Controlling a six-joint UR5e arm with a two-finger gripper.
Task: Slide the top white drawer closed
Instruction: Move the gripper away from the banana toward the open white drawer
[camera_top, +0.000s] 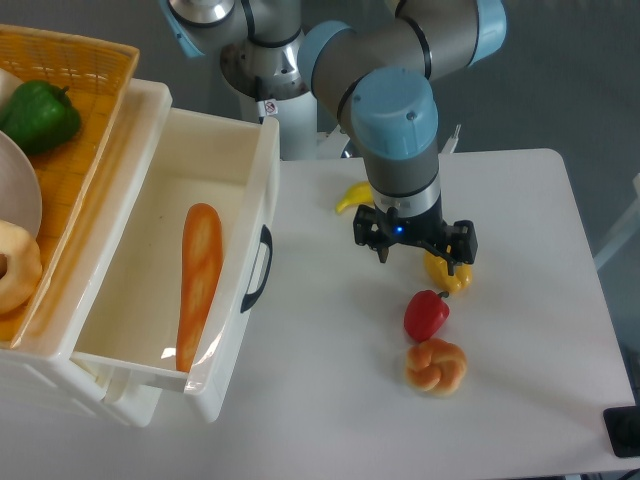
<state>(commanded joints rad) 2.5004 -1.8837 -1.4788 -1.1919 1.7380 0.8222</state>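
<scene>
Top white drawer (160, 270) pulled open, well left of fingers (415, 262), gripper open, nothing visibly held

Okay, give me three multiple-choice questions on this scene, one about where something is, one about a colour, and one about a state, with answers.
1. Where does the long baguette lie?
A. in the top white drawer
B. on the table
C. in the orange wicker tray

2. What colour is the pepper in the orange wicker tray?
A. red
B. green
C. yellow

3. How is the top white drawer now?
A. fully shut
B. pulled open
C. taken out and set on the table

Answers:
1. A, the baguette rests inside the drawer's walls.
2. B, the green pepper sits in the tray.
3. B, its inside shows and its black handle juts toward the table.
</scene>
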